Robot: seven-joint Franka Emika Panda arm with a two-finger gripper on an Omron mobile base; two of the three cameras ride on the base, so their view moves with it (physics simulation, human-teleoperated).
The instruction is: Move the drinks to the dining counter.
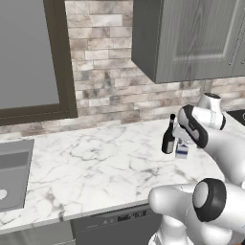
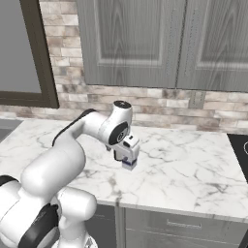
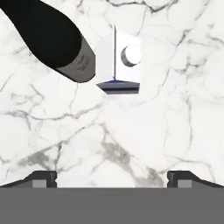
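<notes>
Black wine bottle (image 1: pixel 168 139) upright, neck up, milk carton (image 3: pixel 119 65) just beside, pincer (image 3: pixel 112 178) spread wide above, empty.

The wine bottle (image 3: pixel 52 39) is cut off by the hand view's top edge; the arm partly hides the milk carton (image 1: pixel 182 151).

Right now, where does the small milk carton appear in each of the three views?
Left base view: the milk carton stands right of centre on the marble counter, just right of the black wine bottle, partly behind the arm.
Right base view: centre, its blue base peeks out under the hand.
Hand view: upper centre, seen from above, beside the wine bottle.
Shared landmark: the marble counter.
</notes>
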